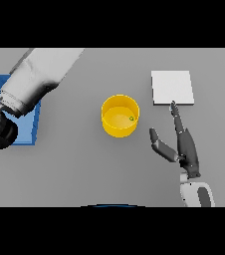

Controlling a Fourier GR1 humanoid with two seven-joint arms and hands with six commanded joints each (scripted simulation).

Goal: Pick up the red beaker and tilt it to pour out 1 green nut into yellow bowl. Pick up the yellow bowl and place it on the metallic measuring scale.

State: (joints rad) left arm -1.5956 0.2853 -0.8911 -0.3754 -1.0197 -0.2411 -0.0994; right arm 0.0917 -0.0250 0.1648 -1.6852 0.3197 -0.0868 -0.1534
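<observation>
A yellow bowl stands at the table's middle with a small green nut inside near its right wall. To its right and farther back lies the flat pale metallic scale. My right hand is open just right of the bowl, fingers straight and pointing toward the scale's near edge, thumb spread toward the bowl, touching nothing. My left arm reaches across the upper left; its hand is out of sight. No red beaker shows.
A blue tray lies at the left, mostly covered by my left arm.
</observation>
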